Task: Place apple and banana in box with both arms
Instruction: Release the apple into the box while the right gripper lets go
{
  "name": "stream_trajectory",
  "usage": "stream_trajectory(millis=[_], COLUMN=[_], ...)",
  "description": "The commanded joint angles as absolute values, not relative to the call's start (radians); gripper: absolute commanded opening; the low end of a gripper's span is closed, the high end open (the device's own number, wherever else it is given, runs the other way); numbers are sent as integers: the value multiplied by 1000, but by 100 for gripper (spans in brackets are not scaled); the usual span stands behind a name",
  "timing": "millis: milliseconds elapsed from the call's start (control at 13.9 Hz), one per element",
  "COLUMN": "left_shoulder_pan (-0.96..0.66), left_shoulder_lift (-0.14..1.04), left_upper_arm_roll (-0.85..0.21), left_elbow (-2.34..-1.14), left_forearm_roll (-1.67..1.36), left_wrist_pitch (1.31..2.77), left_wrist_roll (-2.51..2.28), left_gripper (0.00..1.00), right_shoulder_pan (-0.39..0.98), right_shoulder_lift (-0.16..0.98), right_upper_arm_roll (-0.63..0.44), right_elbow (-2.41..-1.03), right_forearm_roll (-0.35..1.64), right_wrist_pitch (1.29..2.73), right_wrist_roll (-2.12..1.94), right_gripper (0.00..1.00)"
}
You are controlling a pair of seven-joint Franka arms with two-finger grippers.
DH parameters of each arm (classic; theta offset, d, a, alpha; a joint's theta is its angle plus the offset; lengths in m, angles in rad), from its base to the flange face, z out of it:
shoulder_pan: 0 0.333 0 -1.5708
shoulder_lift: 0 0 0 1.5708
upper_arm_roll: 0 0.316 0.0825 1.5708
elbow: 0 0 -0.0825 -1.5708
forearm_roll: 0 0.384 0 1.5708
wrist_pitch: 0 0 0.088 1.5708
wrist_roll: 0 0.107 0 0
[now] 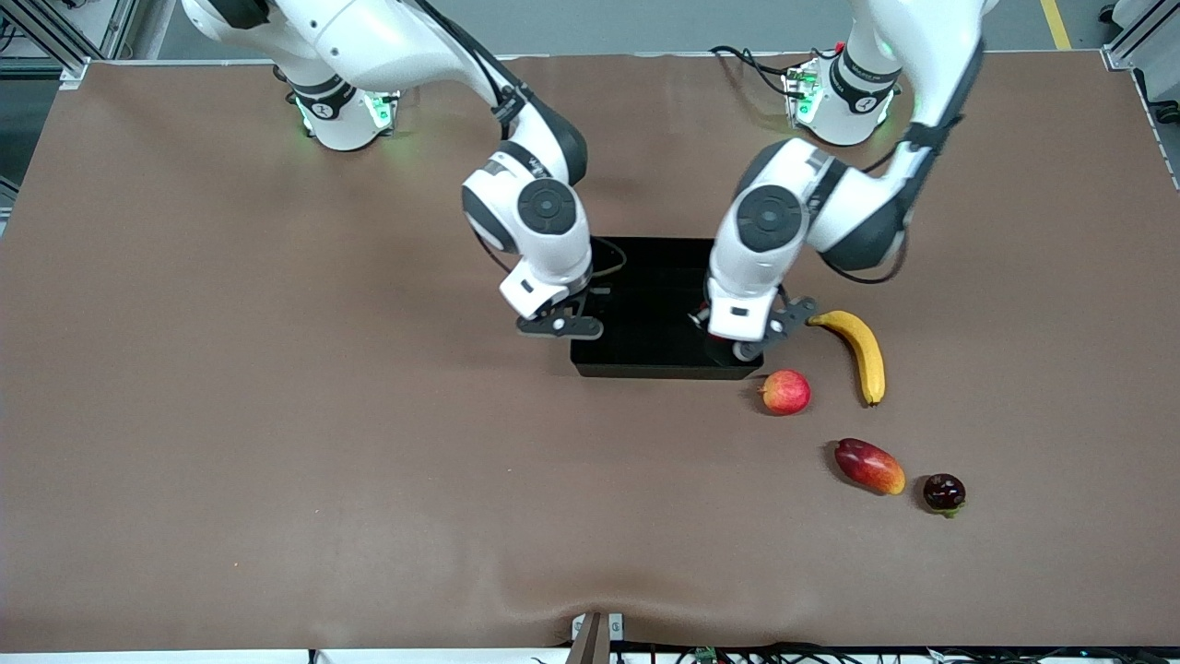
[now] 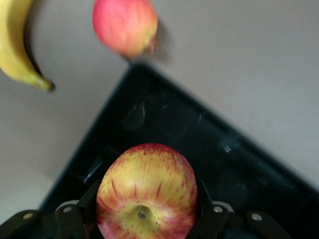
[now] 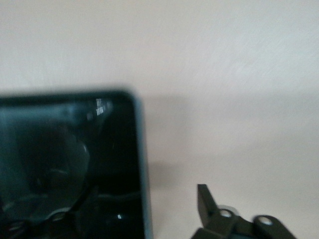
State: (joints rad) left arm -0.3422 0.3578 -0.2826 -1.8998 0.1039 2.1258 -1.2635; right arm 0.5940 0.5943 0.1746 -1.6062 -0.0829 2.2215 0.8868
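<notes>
**Ana:** Front view first: how do the arms stand?

**Ben:** Both bend down over the box [image 1: 645, 304], which sits mid-table. The left gripper [image 1: 749, 343] hangs over the box's end toward the left arm, wrist pointing straight down. The right gripper [image 1: 560, 325] is over the box's other end, at its wall.

**Ana:** And the fruit?

**Ben:** The banana [image 1: 862, 353] lies on the table just beside the box, toward the left arm's end. A pomegranate sits near the box's corner, nearer the camera. A mango [image 1: 869, 466] and a dark fruit [image 1: 944, 492] lie nearer still.

**Ana:** Left wrist view?

**Ben:** The left gripper [image 2: 144, 219] is clamped on the apple [image 2: 146, 194], stem dimple facing the lens, with the box [image 2: 224, 149] beneath it. The banana [image 2: 17, 50] and pomegranate lie outside.

**Ana:** Right wrist view?

**Ben:** One finger [image 3: 208, 206] shows over bare table beside the box [image 3: 119, 164] wall. The jaws look spread and empty, though the picture is blurred.
</notes>
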Motion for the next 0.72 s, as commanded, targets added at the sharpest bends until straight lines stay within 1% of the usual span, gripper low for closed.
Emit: stream_trajectory(millis=[0,143,287,430,502,574,646], left_shoulder_pan=[-360,-379,-383,-387,-388,-387,-385], left_shoulder_lift=[360,394,452,480,483,485,485], left_upper_arm_roll=[-282,-281,-281,-281,-281,-281,-281], left_elbow=[-1994,-2020,-2026,-2028,-2034,-2037,-2036], left_forearm_roll=[123,123,123,124,124,123,124], left_wrist_pitch=[2196,2278,2342,2349,2349,2349,2347], left_wrist_roll=[-1295,-1296,-1301,-1312,-1312,-1312,-1312], left_gripper=[0,0,0,0,2,14,45], right_shoulder_pan=[480,372,261,152,120,94,77], right_shoulder_lift=[542,532,509,485,468,448,425], right_upper_arm_roll=[189,190,193,195,193,193,193], right_elbow=[-1618,-1618,-1628,-1629,-1629,-1629,-1629], right_forearm_roll=[-92,-92,-91,-89,-89,-87,-89], right_wrist_pitch=[2175,2120,2067,2033,2023,2008,1978], right_wrist_roll=[815,708,565,442,401,372,362], right_gripper=[100,100,100,100,100,100,100])
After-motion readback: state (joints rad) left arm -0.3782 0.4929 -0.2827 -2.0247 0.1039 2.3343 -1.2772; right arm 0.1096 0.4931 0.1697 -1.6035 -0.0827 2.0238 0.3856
